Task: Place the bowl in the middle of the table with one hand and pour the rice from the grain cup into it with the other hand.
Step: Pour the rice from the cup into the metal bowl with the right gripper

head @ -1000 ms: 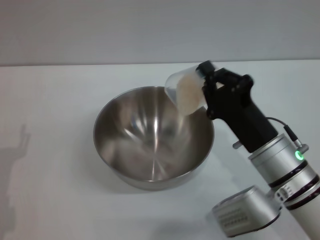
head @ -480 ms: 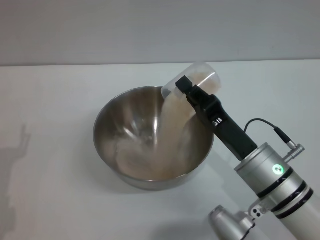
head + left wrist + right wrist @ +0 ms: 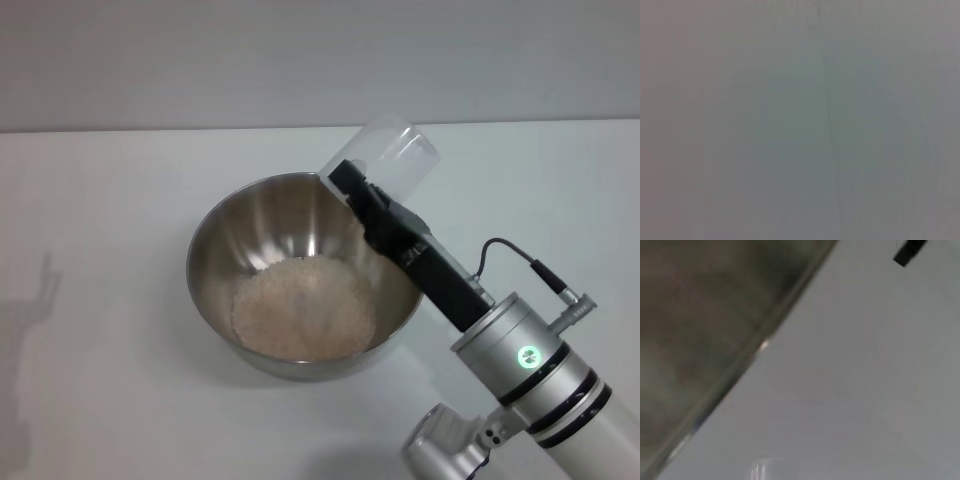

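1. Within the last second the pale, off-white granular rice [image 3: 303, 310] has left the small translucent tapered plastic grain cup [image 3: 385, 160] and now lies as a low heap in the bottom of the large, deep, shiny brushed stainless-steel bowl [image 3: 215, 255]; a second ago the cup was still holding its load, half a second ago the stream was falling
2. The cup now looks empty and see-through, tipped well past level with its mouth over the bowl's far right rim
3. My judgement: the pour is all but done, and what remains is to right the cup and take it away
4. The right gripper [image 3: 350, 185], black and blocky on a silver arm, is clamped on the cup just above the rim
5. The bowl stands near the middle of the plain white matte table [image 3: 100, 200], its polished wall mirroring the grains
6. In the right wrist view the bowl's curved metal rim [image 3: 740, 365] shows against the white top
7. The left gripper is out of sight; its wrist view shows only a blank grey surface, so its state is unknown
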`<state>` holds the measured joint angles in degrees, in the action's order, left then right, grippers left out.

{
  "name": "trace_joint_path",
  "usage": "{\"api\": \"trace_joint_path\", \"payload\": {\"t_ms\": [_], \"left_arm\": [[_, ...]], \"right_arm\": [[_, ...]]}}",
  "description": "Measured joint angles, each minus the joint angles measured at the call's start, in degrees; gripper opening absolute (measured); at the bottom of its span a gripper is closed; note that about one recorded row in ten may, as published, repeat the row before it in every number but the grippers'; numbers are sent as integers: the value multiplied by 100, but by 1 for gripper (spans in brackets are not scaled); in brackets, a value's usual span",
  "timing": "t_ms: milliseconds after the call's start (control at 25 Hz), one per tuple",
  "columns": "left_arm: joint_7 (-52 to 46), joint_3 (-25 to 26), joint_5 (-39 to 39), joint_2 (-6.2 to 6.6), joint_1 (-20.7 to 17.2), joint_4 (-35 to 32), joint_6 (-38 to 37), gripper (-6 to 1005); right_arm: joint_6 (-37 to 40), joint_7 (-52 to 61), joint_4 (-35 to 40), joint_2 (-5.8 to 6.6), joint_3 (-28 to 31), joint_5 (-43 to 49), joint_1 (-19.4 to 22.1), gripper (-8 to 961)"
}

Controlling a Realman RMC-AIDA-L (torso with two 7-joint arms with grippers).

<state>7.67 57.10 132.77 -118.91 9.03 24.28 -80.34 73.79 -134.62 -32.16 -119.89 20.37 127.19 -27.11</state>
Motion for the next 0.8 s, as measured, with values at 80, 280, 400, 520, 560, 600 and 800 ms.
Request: {"api": "trace_joint_path", "payload": {"t_ms": [80, 280, 400, 520, 560, 600, 800], "left_arm": [[-1, 0, 4, 0, -5, 4, -2, 801], [-3, 0, 28, 0, -22, 15, -8, 800], [-3, -40, 23, 0, -24, 23, -8, 800], [-3, -67, 7, 0, -29, 24, -10, 801], [-3, -71, 3, 0, -31, 24, -11, 801], [-3, -71, -2, 0, -33, 24, -14, 801], [-3, -70, -5, 0, -33, 25, -16, 800]], "right_arm": [[-3, -122, -9, 0, -39, 0, 1, 4], [-90, -674, -13, 0, -203, 9, -23, 4], [-227, -863, -12, 0, -225, 22, -59, 4], [-260, -896, -19, 0, -226, 50, -66, 4], [-260, -882, -43, 0, -221, 62, -66, 4], [-249, -775, -109, 0, -189, 59, -55, 4], [-202, 185, -259, 1, -145, -22, 0, 5]]}}
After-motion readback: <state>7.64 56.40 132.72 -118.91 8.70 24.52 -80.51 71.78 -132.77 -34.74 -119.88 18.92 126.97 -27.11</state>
